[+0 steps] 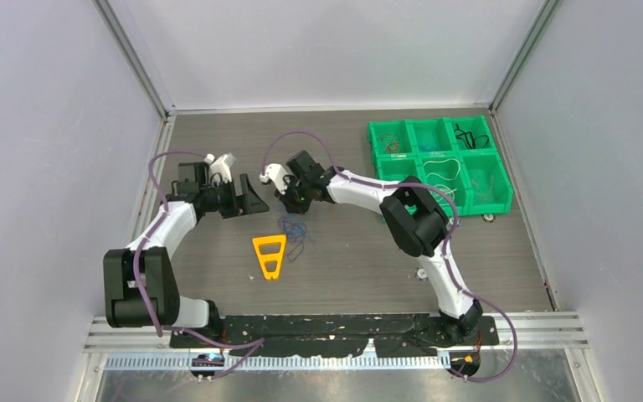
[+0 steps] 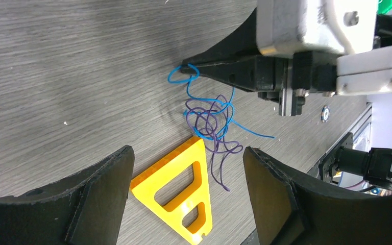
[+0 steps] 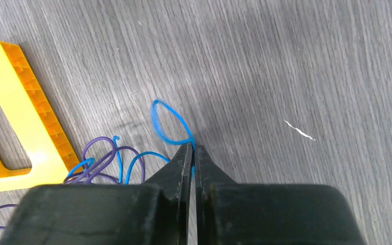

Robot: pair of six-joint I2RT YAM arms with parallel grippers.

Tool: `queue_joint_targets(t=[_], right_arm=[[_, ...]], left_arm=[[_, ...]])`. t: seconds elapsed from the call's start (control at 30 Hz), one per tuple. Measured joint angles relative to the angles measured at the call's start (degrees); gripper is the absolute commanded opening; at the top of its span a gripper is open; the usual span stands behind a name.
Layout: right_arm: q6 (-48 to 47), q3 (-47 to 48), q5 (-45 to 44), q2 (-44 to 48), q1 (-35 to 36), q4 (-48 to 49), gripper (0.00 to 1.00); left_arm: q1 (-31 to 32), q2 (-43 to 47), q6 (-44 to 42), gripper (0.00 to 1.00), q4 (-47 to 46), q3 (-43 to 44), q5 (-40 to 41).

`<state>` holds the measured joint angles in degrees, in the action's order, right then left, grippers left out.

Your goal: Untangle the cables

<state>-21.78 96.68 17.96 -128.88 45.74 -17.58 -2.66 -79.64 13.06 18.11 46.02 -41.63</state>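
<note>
Tangle point(image 2: 212, 120) of two thin strands lies on the wood-grain table point(image 1: 368, 268): a blue cable point(image 3: 166, 122) and a purple cable point(image 2: 219, 153) looped through each other.

The right gripper point(image 3: 193, 148) points down at the table with its fingers pressed almost together, only a sliver of gap between them. It pinches the blue cable right at its tips. A small blue loop sticks out just past the fingertips, and the rest of that strand trails back beside the fingers into the knot, where the purple loops sit.

The left gripper point(image 2: 186, 153) is spread wide and holds nothing. Seen from its own wrist camera, the knot lies ahead of it, framed between its two fingers, with the right gripper's tips beyond.

A yellow triangular frame point(image 2: 176, 189) lies flat on the table, touching or just beside the purple loops and nearer the left gripper's fingers than the knot is. Well behind the right arm stands a green compartment tray point(image 1: 502, 180) with a few coiled cables inside.
</note>
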Motion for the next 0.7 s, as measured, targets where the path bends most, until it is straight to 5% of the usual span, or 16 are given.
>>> queue_joint_targets(t=[0.2,0.43,0.7], right_arm=[[1.95,-0.2,1.22,3.08,-0.98,-2.43,0.05],[13.22,-0.02,6.4,20.15,-7.78,0.31,0.05],[25.29,1.22,13.75,31.74,-9.81,7.48,0.05]], left_arm=[[-0.48,2.64,-0.11,0.86,-1.97,-0.52,-2.01],[0.46,11.34,-2.93,1.0,-7.82,-3.48,-6.05],[10.47,16.0,-4.81,0.99,-19.65,-0.66,-3.37]])
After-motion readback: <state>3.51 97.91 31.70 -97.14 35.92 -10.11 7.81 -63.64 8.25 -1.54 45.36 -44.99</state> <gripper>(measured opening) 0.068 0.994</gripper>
